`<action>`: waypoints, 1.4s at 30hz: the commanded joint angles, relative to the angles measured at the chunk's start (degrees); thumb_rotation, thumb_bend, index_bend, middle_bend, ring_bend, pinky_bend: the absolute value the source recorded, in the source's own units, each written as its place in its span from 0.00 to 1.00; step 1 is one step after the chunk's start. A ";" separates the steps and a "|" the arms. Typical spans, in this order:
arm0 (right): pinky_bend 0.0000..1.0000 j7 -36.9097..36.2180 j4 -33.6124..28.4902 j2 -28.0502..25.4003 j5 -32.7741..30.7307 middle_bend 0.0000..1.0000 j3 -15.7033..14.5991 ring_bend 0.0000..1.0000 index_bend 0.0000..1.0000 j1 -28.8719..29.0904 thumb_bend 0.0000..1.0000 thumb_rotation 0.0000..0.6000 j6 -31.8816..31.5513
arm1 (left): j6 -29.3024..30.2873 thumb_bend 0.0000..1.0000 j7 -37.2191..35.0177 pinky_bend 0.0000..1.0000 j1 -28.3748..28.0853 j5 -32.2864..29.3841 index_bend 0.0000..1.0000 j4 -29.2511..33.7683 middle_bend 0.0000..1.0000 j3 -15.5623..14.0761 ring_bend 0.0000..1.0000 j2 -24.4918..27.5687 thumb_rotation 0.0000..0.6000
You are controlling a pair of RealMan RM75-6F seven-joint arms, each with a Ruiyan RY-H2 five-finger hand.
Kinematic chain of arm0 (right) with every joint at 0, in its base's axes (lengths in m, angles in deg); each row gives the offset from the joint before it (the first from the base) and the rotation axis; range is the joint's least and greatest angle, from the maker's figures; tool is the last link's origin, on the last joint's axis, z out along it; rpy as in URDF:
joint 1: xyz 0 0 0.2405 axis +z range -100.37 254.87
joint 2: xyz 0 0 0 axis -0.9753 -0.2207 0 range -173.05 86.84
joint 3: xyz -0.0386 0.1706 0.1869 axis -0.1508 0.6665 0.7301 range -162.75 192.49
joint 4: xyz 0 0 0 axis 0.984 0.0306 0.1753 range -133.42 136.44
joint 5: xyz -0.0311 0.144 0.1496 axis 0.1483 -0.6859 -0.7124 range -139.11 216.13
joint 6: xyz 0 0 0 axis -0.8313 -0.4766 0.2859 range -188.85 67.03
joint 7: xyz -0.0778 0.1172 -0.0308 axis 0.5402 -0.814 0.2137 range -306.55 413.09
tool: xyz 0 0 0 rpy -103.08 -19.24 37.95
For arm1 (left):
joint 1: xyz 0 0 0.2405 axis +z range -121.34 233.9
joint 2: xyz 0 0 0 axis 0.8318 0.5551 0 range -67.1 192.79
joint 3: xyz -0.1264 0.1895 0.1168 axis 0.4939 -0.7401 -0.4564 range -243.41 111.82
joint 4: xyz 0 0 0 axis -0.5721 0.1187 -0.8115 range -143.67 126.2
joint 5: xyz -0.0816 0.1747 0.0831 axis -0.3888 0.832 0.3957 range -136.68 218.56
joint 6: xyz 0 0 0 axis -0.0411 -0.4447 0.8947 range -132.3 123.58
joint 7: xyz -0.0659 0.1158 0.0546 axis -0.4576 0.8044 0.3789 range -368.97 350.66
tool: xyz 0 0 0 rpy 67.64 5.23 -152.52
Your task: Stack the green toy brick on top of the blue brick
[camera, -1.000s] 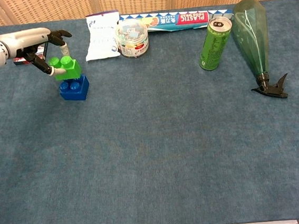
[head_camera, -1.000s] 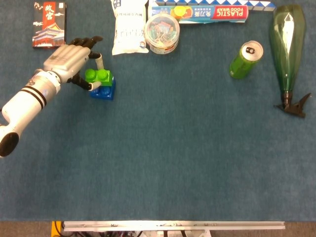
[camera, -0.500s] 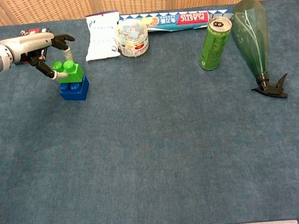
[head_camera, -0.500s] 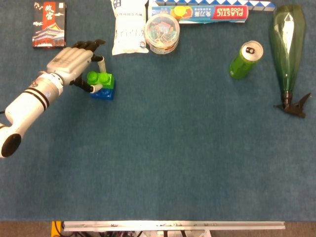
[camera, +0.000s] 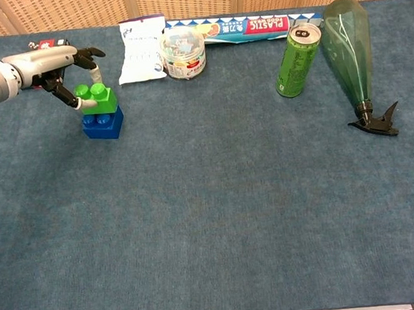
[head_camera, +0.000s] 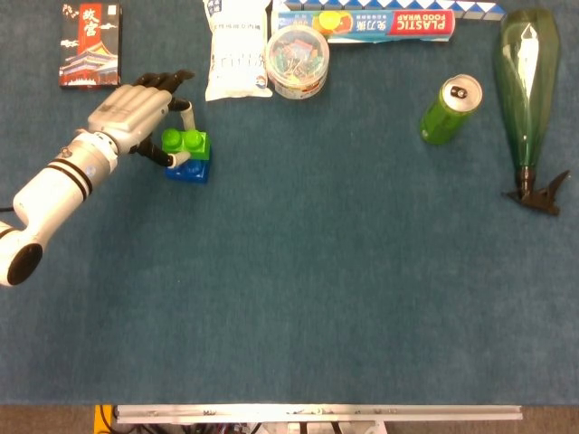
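The green brick sits on top of the blue brick at the far left of the table. My left hand is just left of the stack and pinches the green brick between its thumb and a finger. The other fingers stretch out above the brick. My right hand shows in neither view.
Along the back edge lie a red card box, a white pouch, a round tub of clips and a plastic wrap box. A green can and a green spray bottle lie at the right.
My left hand has lowered the green brick from a tilted hover onto the blue brick. It now sits level on the stack, still pinched.
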 commanded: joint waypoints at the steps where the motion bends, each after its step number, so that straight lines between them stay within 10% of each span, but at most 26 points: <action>1: 0.46 -0.10 -0.01 -0.05 -0.02 0.45 0.03 0.33 0.48 -0.06 0.38 1.00 -0.10 | -0.29 0.33 -0.37 0.03 -0.07 0.00 0.57 -0.29 0.00 -0.16 0.00 -0.15 1.00; 42: 0.46 -0.44 -0.03 -0.24 -0.13 0.45 0.19 0.33 0.48 -0.24 0.38 1.00 -0.31 | -0.70 0.33 -4.62 0.03 0.13 1.49 0.57 -3.61 0.00 -1.75 0.00 -2.18 1.00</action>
